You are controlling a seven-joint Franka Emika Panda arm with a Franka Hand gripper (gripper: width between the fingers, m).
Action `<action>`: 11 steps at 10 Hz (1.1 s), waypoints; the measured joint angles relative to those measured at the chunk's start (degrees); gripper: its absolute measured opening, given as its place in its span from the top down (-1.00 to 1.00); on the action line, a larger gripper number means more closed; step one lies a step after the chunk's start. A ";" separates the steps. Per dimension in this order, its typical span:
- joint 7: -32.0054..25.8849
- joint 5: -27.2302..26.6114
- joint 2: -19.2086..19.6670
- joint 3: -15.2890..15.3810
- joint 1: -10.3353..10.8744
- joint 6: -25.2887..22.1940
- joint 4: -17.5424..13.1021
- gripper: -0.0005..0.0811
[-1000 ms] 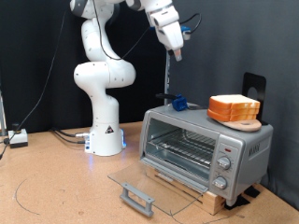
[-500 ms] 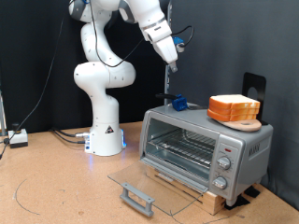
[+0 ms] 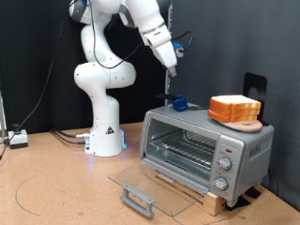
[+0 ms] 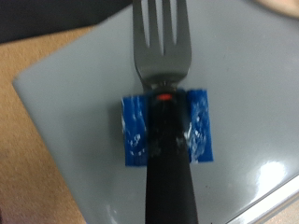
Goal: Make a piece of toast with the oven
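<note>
Pincer: (image 3: 172, 64) raised above the oven's top, toward the exterior view's left end of it. The exterior view is too small to show the finger gap, and no fingers appear in the wrist view, so I cannot tell whether it is apart or together.

Fork: (image 4: 165, 112) black-handled, lying flat in a blue holder (image 3: 178, 103) on the oven roof, directly under the pincer; in the wrist view the tines point away along the grey top.

Oven: (image 3: 204, 147) silver-grey toaster oven on the surface, glass door (image 3: 150, 184) dropped fully open, wire rack (image 3: 183, 150) bare. Knobs sit on the panel at the exterior view's right.

Bread: a stack of slices (image 3: 234, 109) sits on a round wooden board on the oven roof, toward the exterior view's right. No single slice lies apart, and none is in the oven.

Handling, judged: a slice should be light, soft and crumbly, easily crushed by a hard squeeze. Taking it by the firmer crust edges, or lifting it on the fork tines, looks safer than pinching the pale face.

Handle, judged: stiff and smooth – possibly slippery. Grip mid-handle, clear of the holder.
</note>
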State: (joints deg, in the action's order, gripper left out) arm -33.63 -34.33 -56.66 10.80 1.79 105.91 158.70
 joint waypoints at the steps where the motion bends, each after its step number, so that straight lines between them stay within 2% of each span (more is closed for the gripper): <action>1: -1.54 0.02 0.54 0.98 0.00 1.69 1.51 -0.99; 3: -3.98 -0.84 2.49 2.84 0.33 4.94 3.21 -0.99; 6: -6.51 -3.97 5.95 5.31 1.51 8.26 3.59 -0.99; 8: -7.40 -4.77 7.01 6.86 2.38 8.98 3.89 -0.99; 11: -7.33 -6.51 7.32 9.67 2.58 11.34 5.15 -0.99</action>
State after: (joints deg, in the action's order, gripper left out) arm -40.96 -40.84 -49.33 20.47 4.36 117.25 163.86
